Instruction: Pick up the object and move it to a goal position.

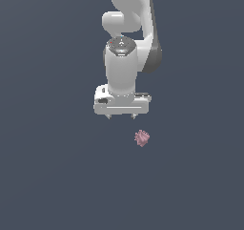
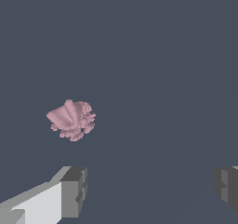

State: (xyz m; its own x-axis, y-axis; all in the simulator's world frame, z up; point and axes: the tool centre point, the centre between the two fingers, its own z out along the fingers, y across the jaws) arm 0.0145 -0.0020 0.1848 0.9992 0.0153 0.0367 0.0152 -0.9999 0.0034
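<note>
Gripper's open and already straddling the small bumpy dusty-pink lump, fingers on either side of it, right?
Not quite. The gripper is open, but it is not straddling the small bumpy dusty-pink lump. The wrist view shows the lump lying clear of the gap between the fingers, off to one side.

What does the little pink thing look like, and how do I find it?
Find the big white robot arm's gripper in the exterior view. Just below it, toward that view's right, the small dusty-pink lump sits alone on the dark grey floor. It is bumpy, knobbly, and the only pink thing.
</note>
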